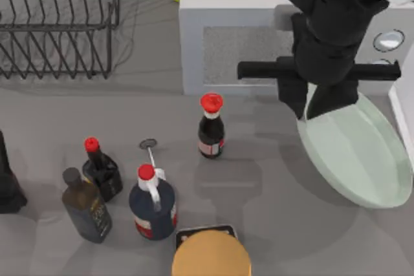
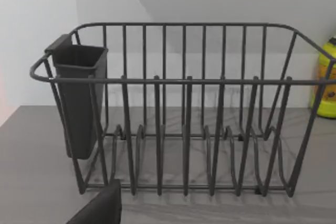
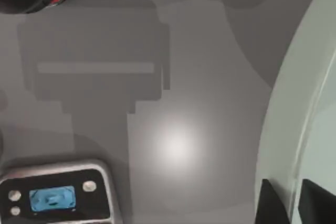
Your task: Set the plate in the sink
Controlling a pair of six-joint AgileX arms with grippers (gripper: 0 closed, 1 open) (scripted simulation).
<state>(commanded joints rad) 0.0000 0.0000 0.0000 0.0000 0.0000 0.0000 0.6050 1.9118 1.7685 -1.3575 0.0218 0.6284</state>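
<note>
Plate (image 1: 362,159) hangs tilted at the surface's three o'clock, its rim pinched in your right claw (image 1: 315,109); next carry it rightward over the sink (image 1: 402,111)

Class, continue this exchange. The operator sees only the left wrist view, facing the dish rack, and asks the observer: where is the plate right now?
Observer: In the top view the plate is at the table's right side, tilted.
Operator: Is anything holding it?
Observer: Yes. The right gripper is shut on its rim, one finger on each face.
Operator: And where is the sink?
Observer: The sink shows its white rim just right of the plate.
</note>
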